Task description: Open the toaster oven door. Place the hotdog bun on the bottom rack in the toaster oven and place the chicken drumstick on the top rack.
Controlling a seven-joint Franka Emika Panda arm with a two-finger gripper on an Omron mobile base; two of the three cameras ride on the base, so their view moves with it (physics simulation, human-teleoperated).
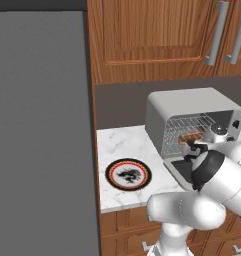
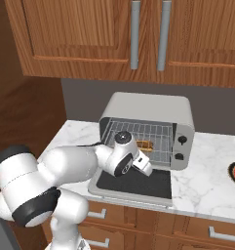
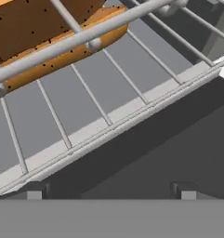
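Observation:
The silver toaster oven (image 2: 153,105) stands on the marble counter with its door (image 2: 133,184) folded down flat. Inside, the orange-brown hotdog bun (image 2: 146,145) lies on the bottom rack (image 3: 99,93). In the hand view the bun (image 3: 48,42) sits at the upper left, behind a rack wire. My gripper (image 2: 148,171) hovers just above the lowered door at the oven's mouth, pointing inward. Its fingertips (image 3: 34,194) stand wide apart and open, with nothing between them. From the left base view the oven (image 1: 187,100) and the bun (image 1: 189,136) show past my arm.
A round plate (image 1: 128,174) with a red rim and a dark pattern lies on the counter left of the oven. Wooden cabinets hang above. A tall grey panel (image 1: 39,130) borders the counter's left end. The counter edge runs just in front of the door.

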